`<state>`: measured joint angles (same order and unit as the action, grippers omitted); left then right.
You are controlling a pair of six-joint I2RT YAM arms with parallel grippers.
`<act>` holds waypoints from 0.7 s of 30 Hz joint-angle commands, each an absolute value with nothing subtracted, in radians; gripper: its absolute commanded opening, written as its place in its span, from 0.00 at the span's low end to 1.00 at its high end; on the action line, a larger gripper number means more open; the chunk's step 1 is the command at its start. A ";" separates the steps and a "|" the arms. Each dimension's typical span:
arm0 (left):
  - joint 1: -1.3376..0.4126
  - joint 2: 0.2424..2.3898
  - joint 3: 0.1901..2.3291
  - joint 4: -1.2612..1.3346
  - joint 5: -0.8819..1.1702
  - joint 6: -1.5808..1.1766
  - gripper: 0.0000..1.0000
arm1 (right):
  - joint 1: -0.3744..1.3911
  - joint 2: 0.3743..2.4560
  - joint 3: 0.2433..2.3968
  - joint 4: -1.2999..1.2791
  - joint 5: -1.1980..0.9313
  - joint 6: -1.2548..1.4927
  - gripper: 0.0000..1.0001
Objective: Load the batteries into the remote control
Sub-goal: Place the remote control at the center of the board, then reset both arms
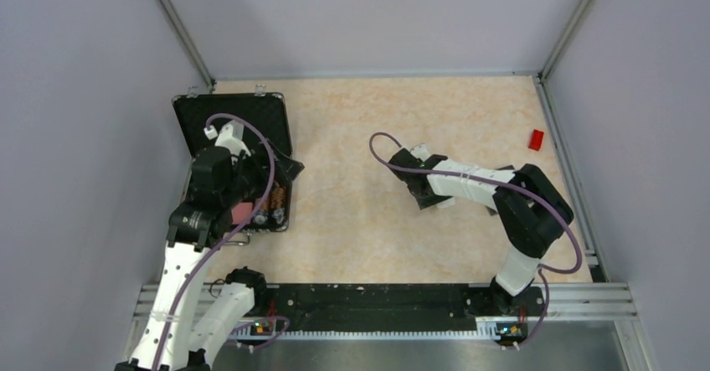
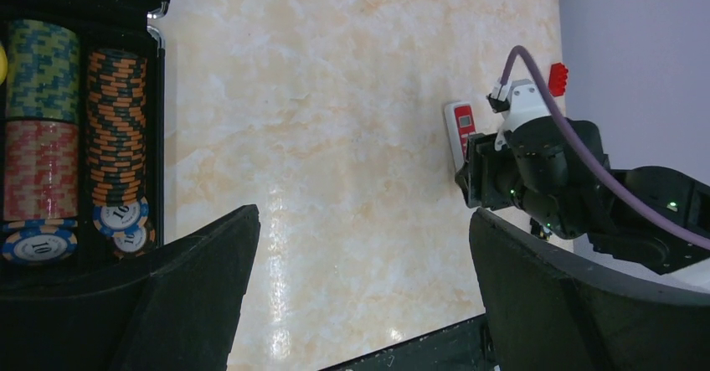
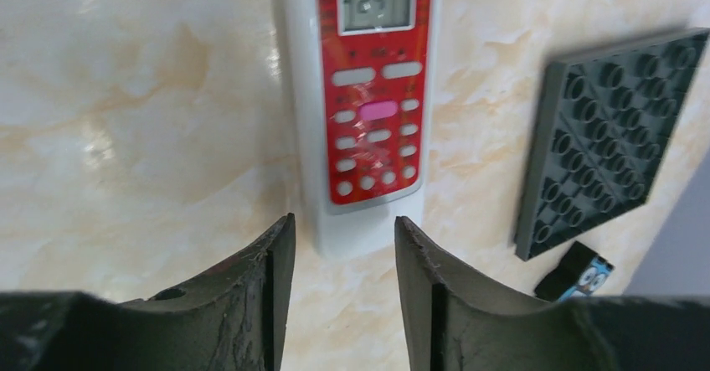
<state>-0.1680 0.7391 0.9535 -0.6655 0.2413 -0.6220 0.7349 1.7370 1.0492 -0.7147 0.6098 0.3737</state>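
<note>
Marble-patterned tabletop [image 1: 352, 136] carries the remote control [image 3: 368, 95] face up, right of centre, its display showing digits. Its near end lies between the spread fingers of the right gripper [image 3: 343, 224], though whether they touch it I cannot tell; a grey studded plate [image 3: 611, 136] lies beside it. The left gripper [image 2: 364, 213], jaws wide apart, hangs at the left over the right edge of the black case [image 1: 268, 107] holding poker chips [image 2: 117, 128].

Marbled beige tabletop [image 1: 352, 136], plain grey walls [image 1: 377, 19]
</note>
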 commanded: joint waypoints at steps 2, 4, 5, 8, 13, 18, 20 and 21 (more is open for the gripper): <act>-0.166 0.712 1.012 -0.749 0.220 -0.601 0.99 | 0.742 1.567 1.095 -0.704 0.412 0.427 0.50; -0.166 0.709 1.027 -0.791 0.217 -0.597 0.99 | 0.737 1.492 1.096 -0.721 0.375 0.461 0.53; -0.166 0.708 1.035 -0.809 0.209 -0.600 0.99 | 0.734 1.447 1.093 -0.730 0.364 0.478 0.54; -0.166 0.693 1.060 -0.865 0.178 -0.602 0.99 | 0.728 1.291 1.069 -0.766 0.386 0.534 0.59; -0.166 0.601 1.056 -0.888 0.140 -0.577 0.99 | 0.724 0.975 1.049 -0.912 0.541 0.622 0.96; -0.166 0.500 1.046 -0.912 0.116 -0.563 0.99 | 0.724 0.686 1.121 -1.113 0.676 0.712 0.99; -0.167 0.465 1.032 -0.915 0.120 -0.559 0.99 | 0.724 0.585 1.172 -1.180 0.698 0.736 0.99; -0.167 0.447 1.023 -0.915 0.118 -0.560 0.99 | 0.724 0.548 1.198 -1.209 0.709 0.747 0.99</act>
